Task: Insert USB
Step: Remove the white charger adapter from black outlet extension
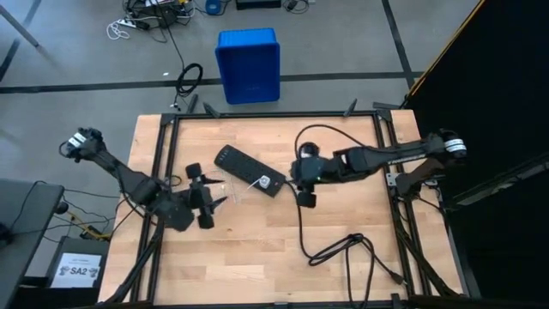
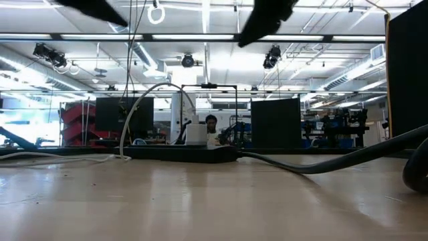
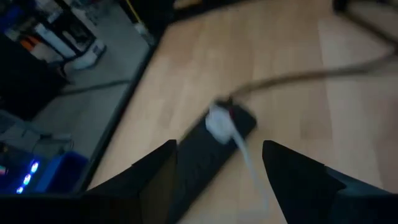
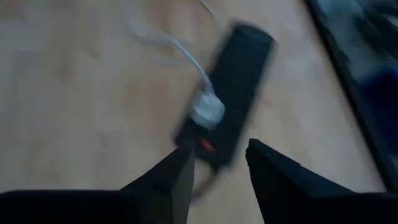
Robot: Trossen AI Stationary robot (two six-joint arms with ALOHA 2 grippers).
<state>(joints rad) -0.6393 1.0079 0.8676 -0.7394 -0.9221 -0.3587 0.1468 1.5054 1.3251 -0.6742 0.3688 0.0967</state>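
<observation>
A small white charger block (image 1: 267,181) stands on the black power strip (image 1: 244,168), at the strip's end nearest the right arm. In the low view the block (image 2: 195,134) is upright on the strip (image 2: 180,153). A thin white cable (image 2: 142,100) arcs up from it and drops to the table on the left side. My left gripper (image 1: 219,192) hovers open left of the strip, near the cable's loose part. In its wrist view the gripper (image 3: 219,148) faces the block (image 3: 217,121). My right gripper (image 1: 292,178) hovers open just right of the block. Its wrist view shows the gripper (image 4: 219,147), the block (image 4: 207,110) and the cable (image 4: 180,50).
A thick black cord (image 1: 343,245) runs from the strip's right end and loops over the table's near right part, also seen in the low view (image 2: 334,161). A dark frame (image 1: 274,114) borders the table. A blue bin (image 1: 248,63) stands on the floor beyond the far edge.
</observation>
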